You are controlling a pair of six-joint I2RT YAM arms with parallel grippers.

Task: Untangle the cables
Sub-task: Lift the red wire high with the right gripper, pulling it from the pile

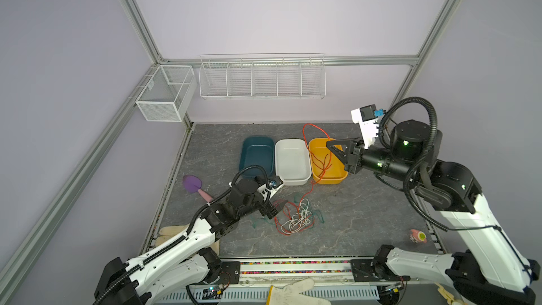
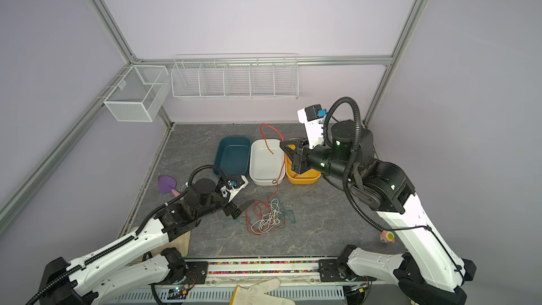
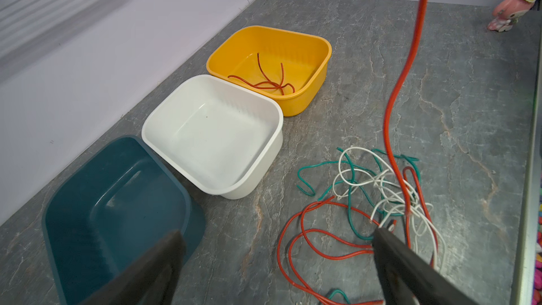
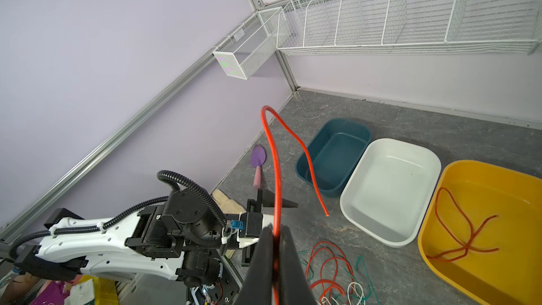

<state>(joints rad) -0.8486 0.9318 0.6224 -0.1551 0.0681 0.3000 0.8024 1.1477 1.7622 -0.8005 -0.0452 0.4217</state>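
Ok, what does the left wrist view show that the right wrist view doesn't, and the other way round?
Only the left wrist view: the small pink doll figurine. Only the right wrist view: the small white mesh wall basket, the purple spatula with a pink handle, and the right arm's jaws shut on the lifted red-orange cable. Both: the teal plastic tub, the white tub, the yellow tub, and the cable tangle.

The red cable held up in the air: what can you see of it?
A thin, glossy red-orange cable, pinched in the shut right gripper. Above the grip it arches over and droops to a free end in mid-air; below, it runs down into the heap of white and green cables on the grey table.
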